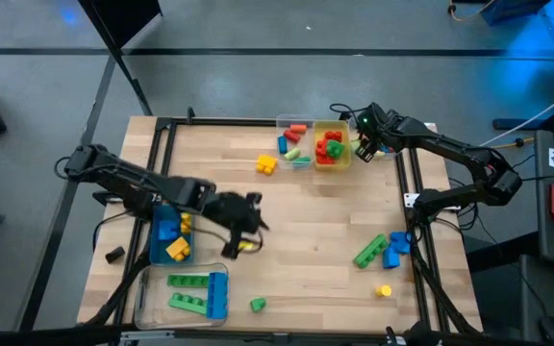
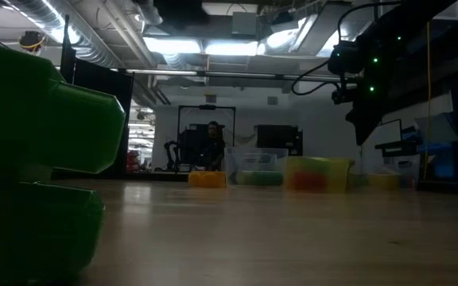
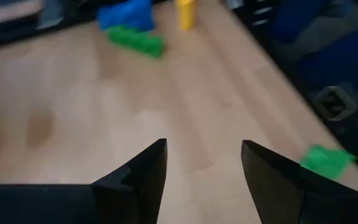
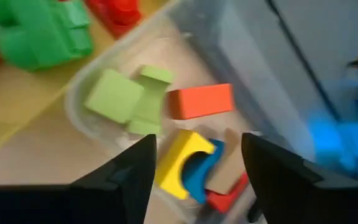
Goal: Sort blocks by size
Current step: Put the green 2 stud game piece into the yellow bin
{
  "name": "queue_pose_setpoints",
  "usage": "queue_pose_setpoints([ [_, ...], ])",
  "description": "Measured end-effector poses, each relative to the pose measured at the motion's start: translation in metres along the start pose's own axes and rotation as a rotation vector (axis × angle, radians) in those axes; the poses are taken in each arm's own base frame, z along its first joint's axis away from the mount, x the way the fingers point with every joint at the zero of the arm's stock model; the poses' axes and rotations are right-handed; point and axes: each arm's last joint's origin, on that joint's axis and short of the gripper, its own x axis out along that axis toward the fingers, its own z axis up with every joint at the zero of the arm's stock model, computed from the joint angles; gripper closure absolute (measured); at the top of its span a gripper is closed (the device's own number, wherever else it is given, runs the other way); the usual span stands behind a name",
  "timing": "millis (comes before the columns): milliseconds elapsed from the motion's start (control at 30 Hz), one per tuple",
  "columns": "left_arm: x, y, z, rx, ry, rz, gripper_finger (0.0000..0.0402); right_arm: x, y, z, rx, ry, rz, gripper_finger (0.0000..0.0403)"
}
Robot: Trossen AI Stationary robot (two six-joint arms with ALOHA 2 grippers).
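From above, the right gripper (image 1: 365,146) sits at the upper right of the frame, just right of a yellow bin (image 1: 332,147) holding red and green blocks. A clear bin (image 1: 294,142) touching that bin's left side holds orange, blue and pale green pieces, and a yellow block (image 1: 266,165) lies on the table (image 1: 306,226) just lower left of it. The left gripper (image 1: 241,223) hovers left of centre. To its left a blue bin (image 1: 167,234) holds blue and yellow blocks, and a clear tray (image 1: 192,292) at lower left holds long green bars (image 1: 188,291) and a blue one. Loose green and blue bars (image 1: 383,250) lie at lower right, their long axes diagonal; by my reading the right arm is nearer to them.

At table height, the bins show at mid-frame, far across the table, with the dark right arm hanging above them at upper right.

Past the left wrist, the fingers (image 3: 143,180) stand wide, holding nothing, over bare wood.

Past the right wrist, the fingers (image 4: 129,174) stand wide apart and empty, directly over the clear bin, with an orange block (image 4: 201,101) among its pieces.
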Motion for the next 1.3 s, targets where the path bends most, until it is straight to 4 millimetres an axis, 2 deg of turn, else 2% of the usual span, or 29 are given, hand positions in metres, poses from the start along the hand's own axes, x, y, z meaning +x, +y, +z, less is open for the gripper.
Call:
queue_pose_setpoints([
  [200,0.004,-0.044,0.009,0.088,-0.080,-0.104,0.0212,0.000,0.005,-0.002,0.086,0.007,0.142,0.0162],
  [333,0.016,-0.066,0.011,0.112,-0.116,-0.154,0.0212,-0.001,0.008,-0.005,0.170,0.042,0.226,0.0161],
  [533,0.043,-0.091,0.005,0.089,-0.045,-0.222,0.0212,-0.008,0.016,-0.011,0.285,0.116,0.360,0.0161],
  [733,0.073,-0.116,0.009,0.157,0.036,-0.310,0.0212,-0.028,0.042,-0.010,0.270,0.087,0.408,0.0161],
  [1000,0.100,-0.150,0.009,0.295,0.161,-0.327,0.0212,-0.051,0.082,-0.013,0.209,0.057,0.437,0.0161],
  [1133,0.108,-0.156,0.003,0.355,0.200,-0.283,0.0212,-0.062,0.101,-0.017,0.184,0.030,0.432,0.0161],
  [1300,0.114,-0.154,-0.007,0.376,0.279,-0.224,0.0212,-0.077,0.124,-0.022,0.151,-0.011,0.479,0.0161],
])
